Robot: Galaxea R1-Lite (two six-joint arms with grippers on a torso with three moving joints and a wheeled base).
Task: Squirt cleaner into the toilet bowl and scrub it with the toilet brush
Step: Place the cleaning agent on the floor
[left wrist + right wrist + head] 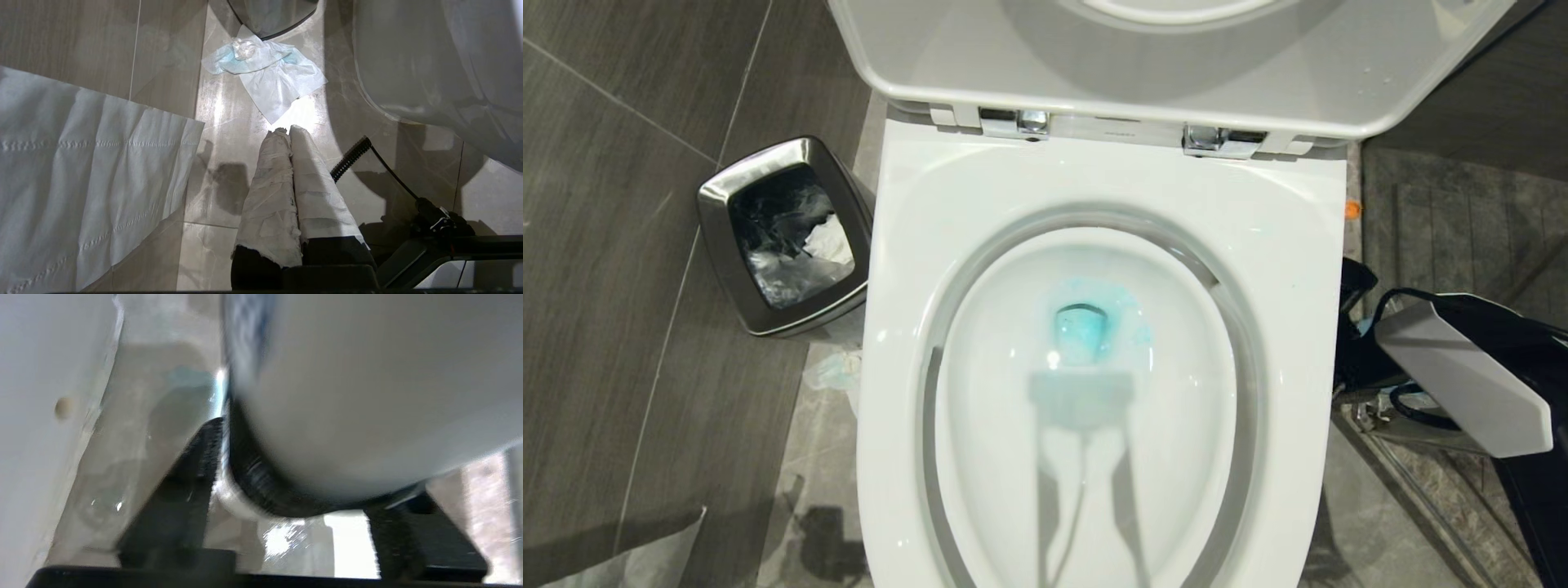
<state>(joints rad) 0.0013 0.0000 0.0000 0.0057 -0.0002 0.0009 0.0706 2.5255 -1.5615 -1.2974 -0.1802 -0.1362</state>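
In the head view, teal liquid [1086, 327] is being shown pooled in the toilet bowl [1111, 180], so squirting is judged done, with the right arm [1462, 384] low beside its right flank. In the left wrist view, the left gripper [289, 130] is being seen pressed shut on nothing. In the right wrist view, the cleaner [347, 396] is being framed within the right gripper [302, 471] near the floor; whether it is clamped cannot be told, it is best stood upright before release, and no writing is being made out.
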